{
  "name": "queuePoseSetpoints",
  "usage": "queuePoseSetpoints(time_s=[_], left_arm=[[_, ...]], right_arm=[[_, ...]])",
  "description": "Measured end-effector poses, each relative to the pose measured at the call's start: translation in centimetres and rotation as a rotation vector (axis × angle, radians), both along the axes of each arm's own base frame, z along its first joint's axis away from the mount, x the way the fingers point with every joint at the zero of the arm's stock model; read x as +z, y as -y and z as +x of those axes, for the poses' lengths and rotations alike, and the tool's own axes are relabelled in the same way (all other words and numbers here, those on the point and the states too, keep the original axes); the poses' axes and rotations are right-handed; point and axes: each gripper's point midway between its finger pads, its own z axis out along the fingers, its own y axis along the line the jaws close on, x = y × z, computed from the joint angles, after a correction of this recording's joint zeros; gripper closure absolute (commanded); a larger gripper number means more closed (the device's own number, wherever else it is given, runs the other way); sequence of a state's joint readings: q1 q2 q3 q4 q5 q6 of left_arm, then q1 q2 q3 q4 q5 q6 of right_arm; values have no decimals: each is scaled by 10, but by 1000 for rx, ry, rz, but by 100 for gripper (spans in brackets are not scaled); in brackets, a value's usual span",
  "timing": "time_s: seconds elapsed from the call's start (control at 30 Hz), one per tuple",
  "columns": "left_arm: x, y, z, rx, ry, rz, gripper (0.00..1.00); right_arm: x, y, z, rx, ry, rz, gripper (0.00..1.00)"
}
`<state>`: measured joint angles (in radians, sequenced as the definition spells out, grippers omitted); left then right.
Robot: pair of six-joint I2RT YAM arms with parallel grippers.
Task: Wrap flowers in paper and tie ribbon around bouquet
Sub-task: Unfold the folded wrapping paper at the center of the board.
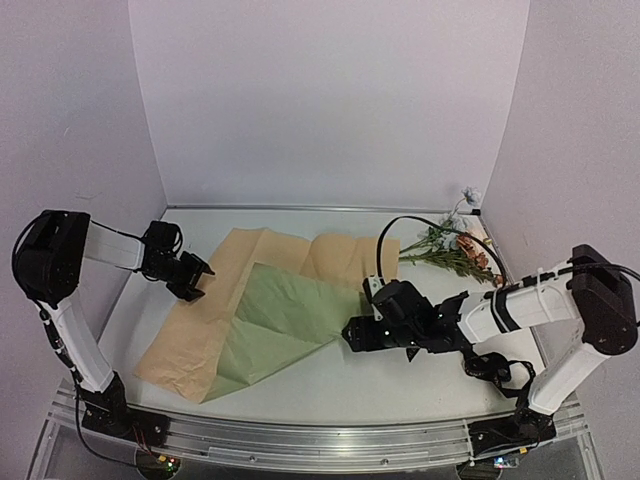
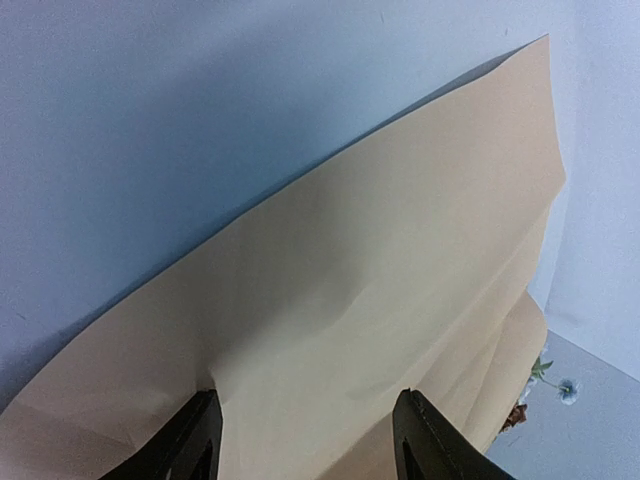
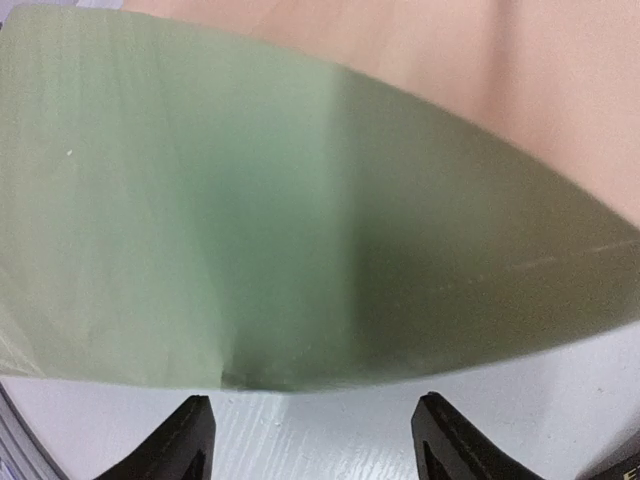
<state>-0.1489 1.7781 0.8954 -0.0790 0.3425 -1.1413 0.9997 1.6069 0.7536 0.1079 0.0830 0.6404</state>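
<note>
The paper lies spread on the table, tan side up, with an olive-green flap folded over its middle. My left gripper is at the sheet's left edge, open. In the left wrist view the tan paper rises between the wide-apart fingers of that gripper. My right gripper is at the flap's right tip, open. In the right wrist view this gripper has bare table between its fingers, and the green paper edge lies just beyond them. The flowers lie at the back right, apart from the paper. The ribbon is out of view.
White walls close the table in at the back and on both sides. A black cable loops over the paper's far right corner, near the flower stems. White table shows in front of the paper and around the right arm.
</note>
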Motion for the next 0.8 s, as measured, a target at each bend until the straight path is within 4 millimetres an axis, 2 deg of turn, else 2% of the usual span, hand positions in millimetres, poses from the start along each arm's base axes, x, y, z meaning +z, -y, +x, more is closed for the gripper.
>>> queuePoseSetpoints(time_s=[0.1, 0.2, 0.37, 0.53, 0.63, 0.67, 0.73, 0.8], left_arm=[[0, -16, 5, 24, 6, 32, 36], [1, -26, 9, 27, 4, 67, 33], [3, -27, 22, -21, 8, 114, 30], [12, -24, 32, -98, 21, 153, 29], [35, -10, 44, -174, 64, 180, 33], [44, 1, 48, -207, 87, 187, 34], [63, 31, 53, -291, 139, 199, 39], [73, 70, 49, -384, 178, 194, 45]], right_arm=[[3, 9, -4, -18, -15, 23, 14], [15, 19, -6, -36, -19, 54, 10], [42, 40, -6, -72, -33, 89, 7], [49, 70, 0, -143, -124, 95, 6], [52, 86, 4, -180, -171, 102, 6], [54, 88, 4, -184, -182, 103, 6], [57, 90, 4, -185, -205, 109, 6], [61, 89, 4, -177, -227, 122, 6]])
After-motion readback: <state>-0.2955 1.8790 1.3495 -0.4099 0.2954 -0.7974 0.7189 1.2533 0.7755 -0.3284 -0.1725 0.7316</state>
